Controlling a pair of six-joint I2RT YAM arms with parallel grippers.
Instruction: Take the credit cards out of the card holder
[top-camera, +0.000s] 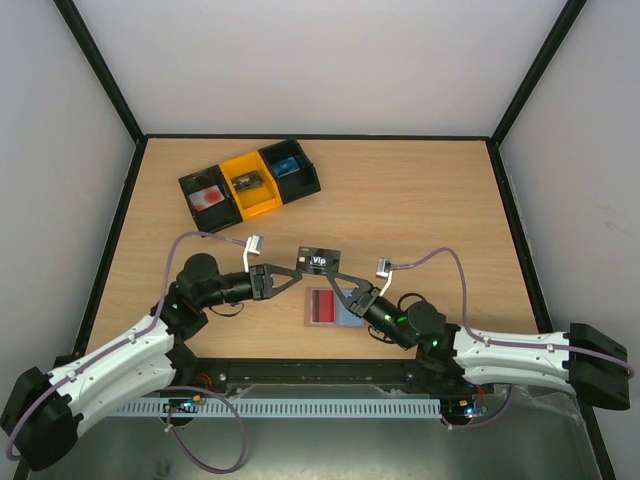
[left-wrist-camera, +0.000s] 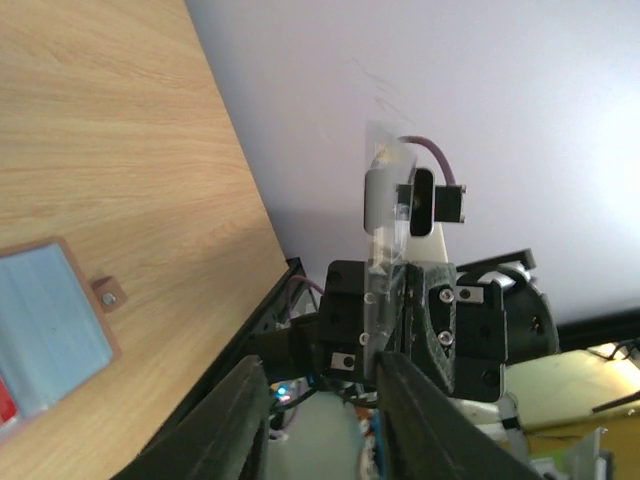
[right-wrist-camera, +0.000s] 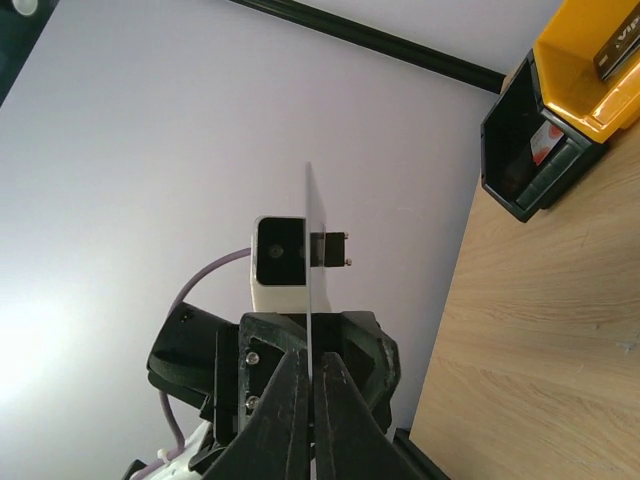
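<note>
Right gripper (right-wrist-camera: 311, 365) was clamped on a black card (top-camera: 319, 261) held above the tabletop (top-camera: 430, 200), with the left gripper (left-wrist-camera: 320, 368) part open around its other end. Just near of them the card holder (top-camera: 345, 312) lay open, a red card (top-camera: 322, 303) inside: removal looked only partly done.

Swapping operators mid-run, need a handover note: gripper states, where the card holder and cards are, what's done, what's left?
Right gripper: shut on the black VIP card, held flat in the air.
Left gripper: jaws apart on either side of that card's other end, not clamped.
Card holder: lying open on the table, just near-side of the grippers, with a red card showing in it.
Bins: far left, each holding a card.
Done: the VIP card is out of the holder.
Left: probably hand the VIP card to the left gripper, then pull the red card.
</note>
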